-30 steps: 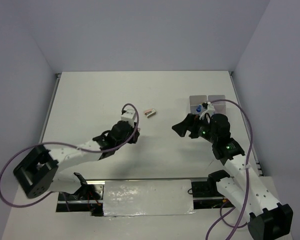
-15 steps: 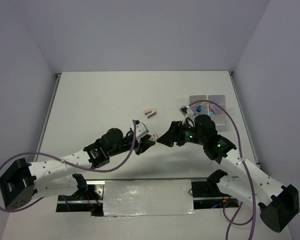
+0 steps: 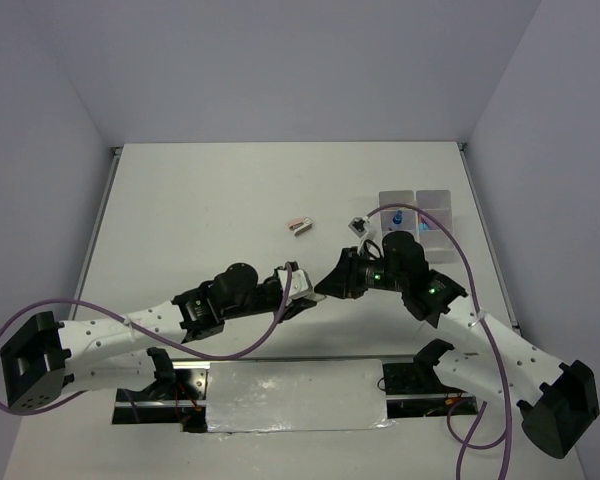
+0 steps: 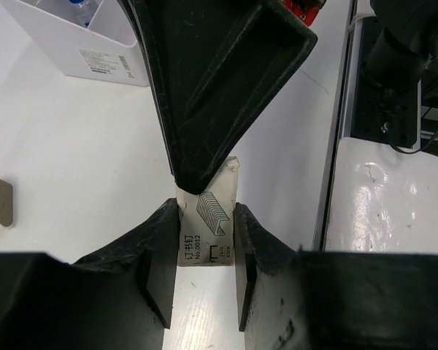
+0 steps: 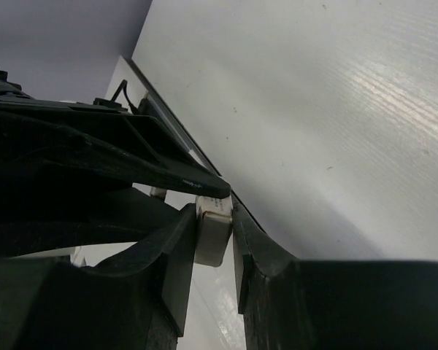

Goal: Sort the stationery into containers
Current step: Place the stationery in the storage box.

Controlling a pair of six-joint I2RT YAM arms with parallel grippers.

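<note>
containers (image 3: 417,222): table's 2 o'clock sector; markers inside.
left gripper (image 3: 304,293): clamped on the long sides of the staple box.
right gripper (image 5: 214,219): fingers pinch its far end, apparently in contact.
staple box (image 4: 209,230): between both grippers, 8 o'clock of containers.
handling: likely light, stiff card, crushable; hold flat faces, gentle squeeze.

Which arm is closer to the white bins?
Right. The right arm lies beside the bins, on their near side; the left arm lies well off to their left.
</note>
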